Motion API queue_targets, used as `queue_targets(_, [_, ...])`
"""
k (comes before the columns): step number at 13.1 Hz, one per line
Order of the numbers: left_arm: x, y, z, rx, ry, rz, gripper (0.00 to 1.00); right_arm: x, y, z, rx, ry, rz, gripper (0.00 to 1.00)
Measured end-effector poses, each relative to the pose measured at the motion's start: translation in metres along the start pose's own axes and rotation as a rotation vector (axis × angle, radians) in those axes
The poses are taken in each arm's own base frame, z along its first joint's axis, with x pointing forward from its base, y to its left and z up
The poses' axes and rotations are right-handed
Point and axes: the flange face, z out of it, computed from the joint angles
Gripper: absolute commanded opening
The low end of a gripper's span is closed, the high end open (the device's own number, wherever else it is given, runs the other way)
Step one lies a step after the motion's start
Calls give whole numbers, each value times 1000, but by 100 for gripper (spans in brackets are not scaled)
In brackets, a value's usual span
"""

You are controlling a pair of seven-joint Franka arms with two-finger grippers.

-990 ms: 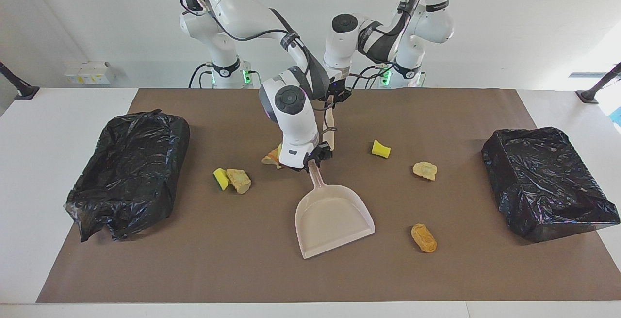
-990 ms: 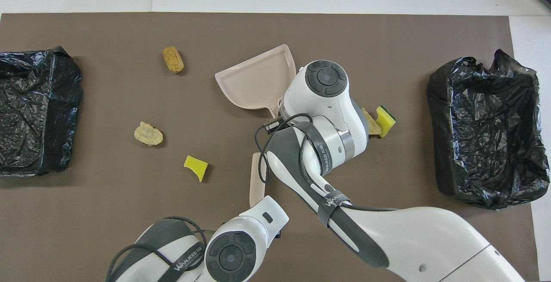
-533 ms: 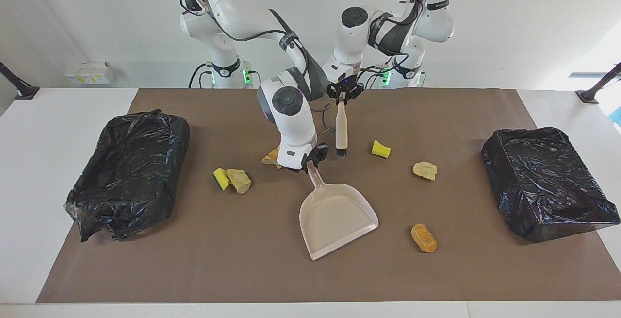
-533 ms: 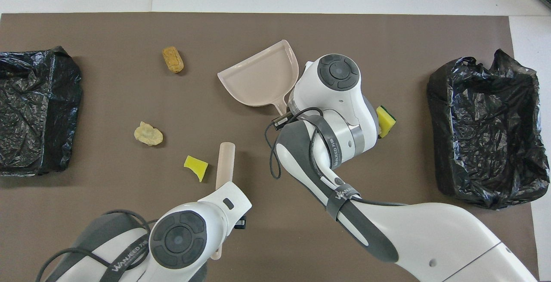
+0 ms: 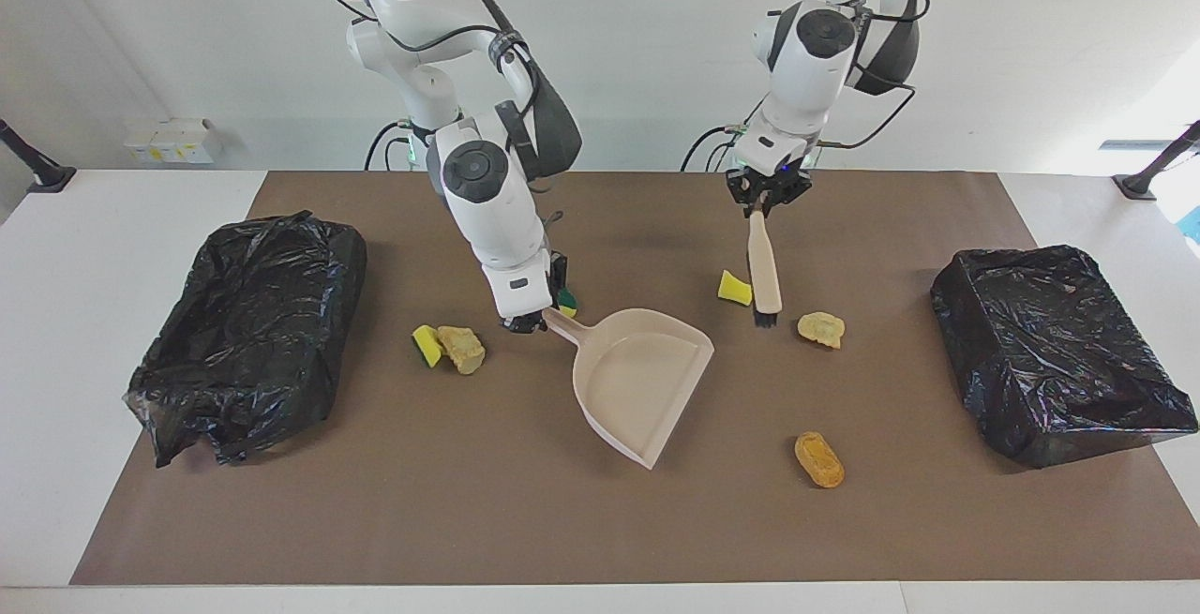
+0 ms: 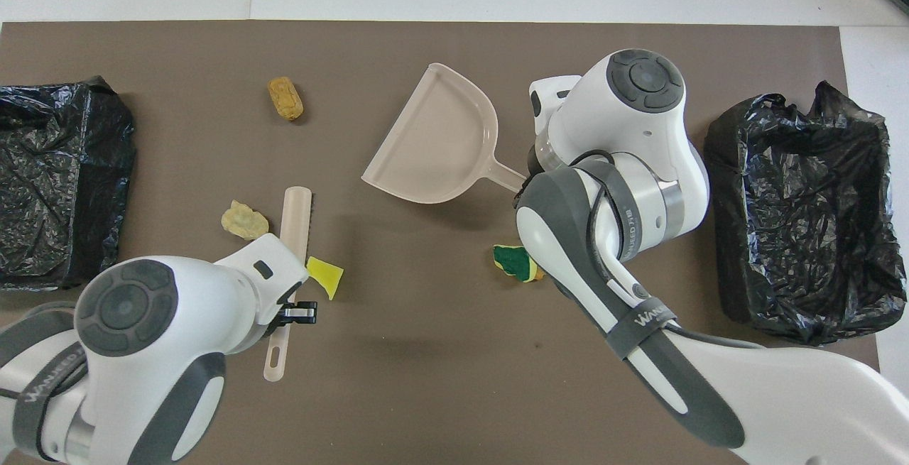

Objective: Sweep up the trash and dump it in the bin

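My right gripper (image 5: 530,321) is shut on the handle of the beige dustpan (image 5: 637,380), whose open mouth faces the left arm's end of the table; in the overhead view the wrist hides this gripper above the dustpan (image 6: 437,142). My left gripper (image 5: 757,208) is shut on the beige brush (image 5: 764,267), which hangs bristles down between a yellow scrap (image 5: 734,288) and a tan chunk (image 5: 820,329). More trash lies around: an orange chunk (image 5: 818,459), a yellow-green scrap with a tan chunk (image 5: 448,348), and a green-yellow scrap (image 6: 517,263) beside the right wrist.
Two bins lined with black bags stand on the brown mat (image 5: 469,520): one bin (image 5: 248,333) at the right arm's end, the other bin (image 5: 1059,351) at the left arm's end. White table shows around the mat.
The right arm swung the dustpan round, turning its mouth toward the left arm's end and uncovering the green-yellow scrap. The left arm carried the brush toward its own end, past the yellow scrap.
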Motion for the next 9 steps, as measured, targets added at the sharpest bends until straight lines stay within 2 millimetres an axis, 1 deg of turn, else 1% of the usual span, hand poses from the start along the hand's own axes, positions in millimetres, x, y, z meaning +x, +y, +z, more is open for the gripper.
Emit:
queue_targets(1, [8,-22,1,-2,-4,13,0,-4,-1,-1,7,-14,-81,0])
queue_targets(2, [17,-49,3,-6,-3,31,0,-4,-4,0,7,-35,-157,0])
queue_targets(3, [27,-76,3,-11,11,47,0,-2,-11,3,1,-59,-217,0])
queue_targets(4, [42,-106,0,-13,30,69,0,5,-26,7,-9,-88,-273,0])
queue_targets(5, [59,-126,-5,-7,43,91,0,13,-43,12,-14,-111,-311,0])
queue_targets(6, [81,-137,-10,8,54,115,0,19,-59,15,-15,-129,-342,0])
queue_targets(7, [104,-140,-13,29,62,139,0,23,-74,18,-15,-146,-367,0])
queue_targets(8, [128,-138,-10,52,65,166,0,24,-86,19,-16,-162,-388,0])
queue_targets(9, [150,-136,-2,69,66,200,0,23,-94,21,-18,-175,-400,0])
